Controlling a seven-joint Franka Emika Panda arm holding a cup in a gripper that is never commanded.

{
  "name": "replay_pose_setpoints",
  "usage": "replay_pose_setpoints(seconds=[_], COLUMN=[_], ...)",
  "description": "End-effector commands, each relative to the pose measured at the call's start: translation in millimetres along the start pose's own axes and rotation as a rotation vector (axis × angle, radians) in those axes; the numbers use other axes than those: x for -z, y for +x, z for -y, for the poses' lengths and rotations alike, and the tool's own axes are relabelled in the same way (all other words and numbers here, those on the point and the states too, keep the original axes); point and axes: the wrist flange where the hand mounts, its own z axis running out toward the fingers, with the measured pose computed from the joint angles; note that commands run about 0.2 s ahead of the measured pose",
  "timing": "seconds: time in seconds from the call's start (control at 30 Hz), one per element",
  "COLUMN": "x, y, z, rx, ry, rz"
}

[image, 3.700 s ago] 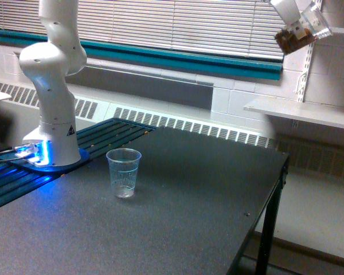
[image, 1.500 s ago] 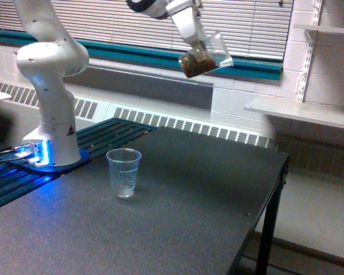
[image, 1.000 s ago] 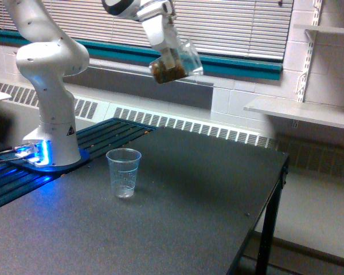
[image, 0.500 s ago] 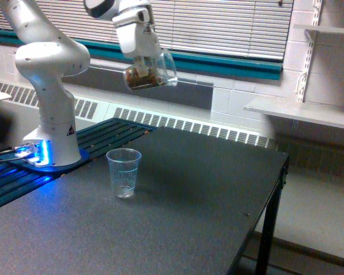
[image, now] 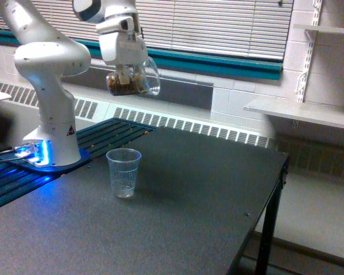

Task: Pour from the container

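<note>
Arm: white, bent over from the base, wrist pointing nearly sideways.
End effector (image: 128,73): clamped on small clear smooth plastic container (image: 133,82).
Container: tilted, brown lumps inside, high above the dark surface (image: 178,217).

A dark, speckled worktop (image: 178,229) fills the lower part of the exterior view, with a black leg (image: 266,235) showing under its edge on the exterior view's right. Behind it a long white radiator grille (image: 189,126) runs along the wall beneath closed white blinds (image: 218,26) and a teal sill band (image: 229,63). On the exterior view's right a white shelf (image: 301,112) hangs from a slotted wall rail (image: 305,69), and dark slats (image: 112,133) glow blue at the worktop's left.
</note>
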Motion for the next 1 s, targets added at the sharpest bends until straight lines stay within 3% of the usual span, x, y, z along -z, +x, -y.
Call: replay_pose_setpoints(seconds=[0.03,0.6,1.0], x=[-9.7,-5.7,-12.4], y=[-14,-22,-23], z=[-14,-42,-57], rx=[0.001,-0.08,-0.108], ry=[-0.025,-0.043,-0.068], rz=[0.036,0.067,0.12])
